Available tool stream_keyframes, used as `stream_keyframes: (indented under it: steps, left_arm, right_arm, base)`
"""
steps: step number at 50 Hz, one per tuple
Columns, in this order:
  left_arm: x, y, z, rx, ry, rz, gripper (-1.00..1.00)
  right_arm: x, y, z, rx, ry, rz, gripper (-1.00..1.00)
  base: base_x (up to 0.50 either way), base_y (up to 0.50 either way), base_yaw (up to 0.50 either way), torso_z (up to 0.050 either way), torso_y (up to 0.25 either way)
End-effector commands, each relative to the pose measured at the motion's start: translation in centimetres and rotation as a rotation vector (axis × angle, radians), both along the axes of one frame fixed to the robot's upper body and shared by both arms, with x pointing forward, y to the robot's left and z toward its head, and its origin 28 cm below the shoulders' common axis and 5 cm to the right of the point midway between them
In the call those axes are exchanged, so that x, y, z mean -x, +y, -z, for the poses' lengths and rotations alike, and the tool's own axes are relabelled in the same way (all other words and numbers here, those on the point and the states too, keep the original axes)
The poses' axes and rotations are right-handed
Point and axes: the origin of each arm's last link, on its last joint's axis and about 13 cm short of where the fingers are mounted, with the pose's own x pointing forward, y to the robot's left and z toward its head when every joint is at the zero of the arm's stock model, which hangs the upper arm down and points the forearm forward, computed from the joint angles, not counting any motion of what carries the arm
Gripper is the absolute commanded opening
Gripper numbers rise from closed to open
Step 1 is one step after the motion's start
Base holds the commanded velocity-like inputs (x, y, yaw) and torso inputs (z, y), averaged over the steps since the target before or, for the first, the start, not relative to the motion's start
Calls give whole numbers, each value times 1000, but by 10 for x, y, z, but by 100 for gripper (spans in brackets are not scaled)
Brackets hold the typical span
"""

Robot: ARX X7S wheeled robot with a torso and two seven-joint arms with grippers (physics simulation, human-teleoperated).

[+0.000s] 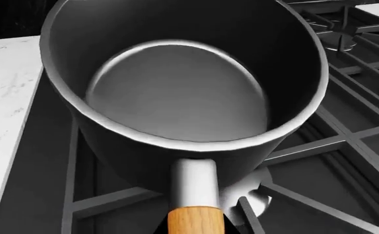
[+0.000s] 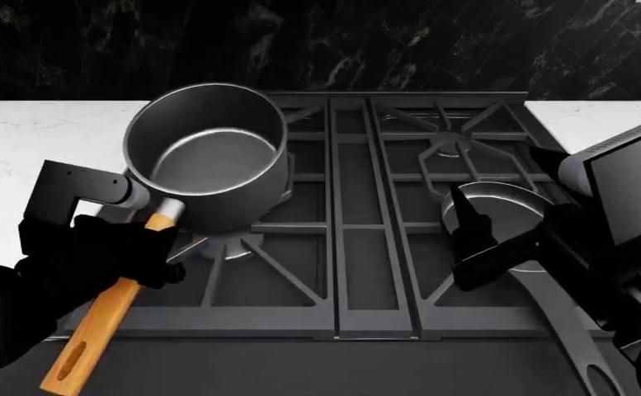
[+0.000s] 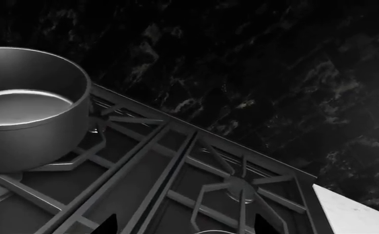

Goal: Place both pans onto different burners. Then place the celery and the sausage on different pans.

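Note:
My left gripper (image 2: 142,247) is shut on the orange-brown wooden handle (image 1: 194,220) of the deep grey saucepan (image 2: 205,153). The saucepan (image 1: 176,92) is empty and tilted over the left side of the stove, by the front left burner (image 2: 227,243). The shallow frying pan (image 2: 510,216) lies on the front right burner, its long dark handle (image 2: 573,338) pointing toward me. My right gripper (image 2: 477,243) hangs open just over that pan's left rim, its fingertips (image 3: 105,225) wide apart with nothing between them. The celery and the sausage are out of view.
The rear right burner (image 2: 452,144) carries nothing under its black grate (image 3: 241,187). White marble counter flanks the stove at left (image 2: 34,140) and right (image 2: 606,115). A black marble backsplash (image 2: 320,41) rises behind.

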Motion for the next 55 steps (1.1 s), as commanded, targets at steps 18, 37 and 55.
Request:
stream_keyframes:
  steps: [18,37,55]
  left_arm:
    - [20,0,-18,53,-72,49,-100]
    - [23,-1,-11,33,-23,57,-100]
    - [24,-1,-5,-9,8,42,-100]
  right_arm:
    - [-2,1,-1,10,2,-4,100]
    - [-3,1,-2,8,-6,-13,100]
    - [-5,-1,1,0,-4,-13,100]
  base:
    - [0,0,0,1,1]
    - [0,0,0,0,1]
    - [0,0,0,0,1]
